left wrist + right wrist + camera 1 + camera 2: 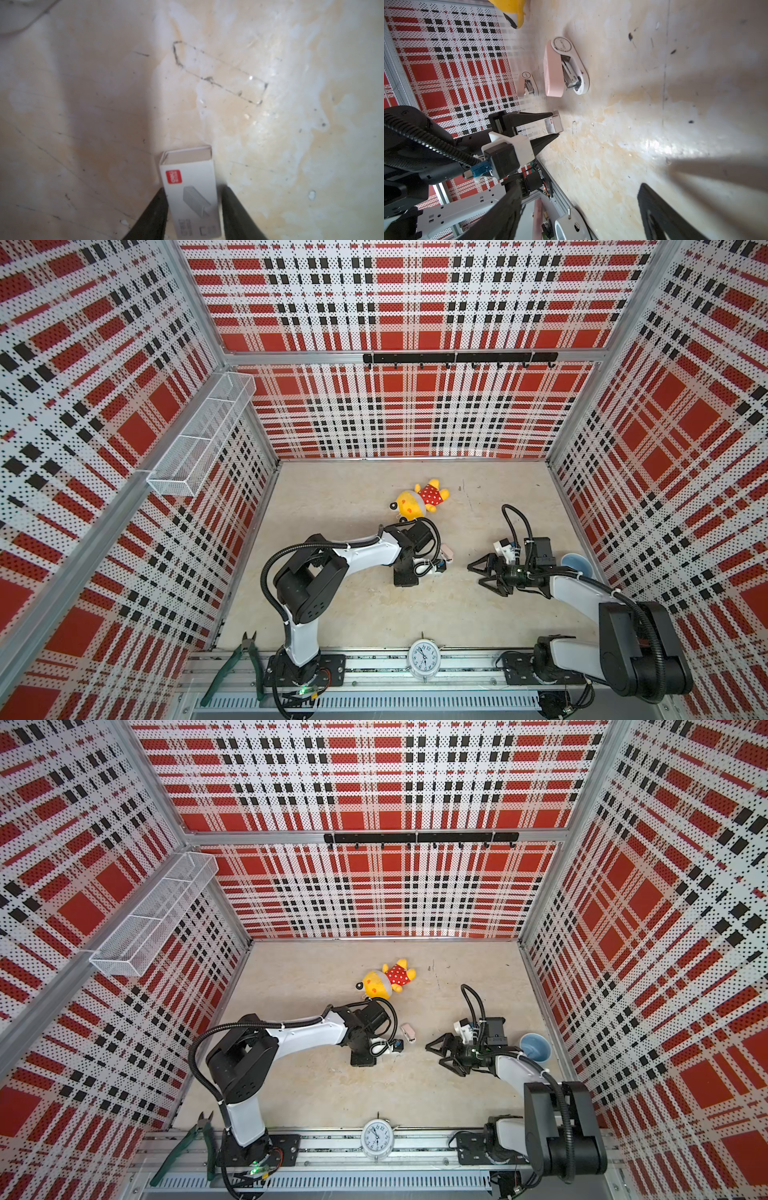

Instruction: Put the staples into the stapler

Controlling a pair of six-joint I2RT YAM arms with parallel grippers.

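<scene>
Staples do not show loose anywhere. Going by the staple strip printed on it, they are presumably inside the small white box (187,172), which lies near the middle of the table (83,104). Your left gripper (194,188) straddles that box: one finger looks to be against it and the other shows a sliver of gap, so you cannot tell whether it is clamped yet. A hold that far toward one end could let the box swivel or slip, and if the far end is open, tilting it would spill the strips.

At about 2 o'clock from the box, near but apart, the pink stapler (556,68) lies on its side with nothing bracing it. It would probably skid if you push staples at it.

At 3 o'clock, well apart, your right gripper (474,573) hangs with its jaws wide and empty. Behind it, the blue cup (575,562) could be clipped by the elbow.
</scene>
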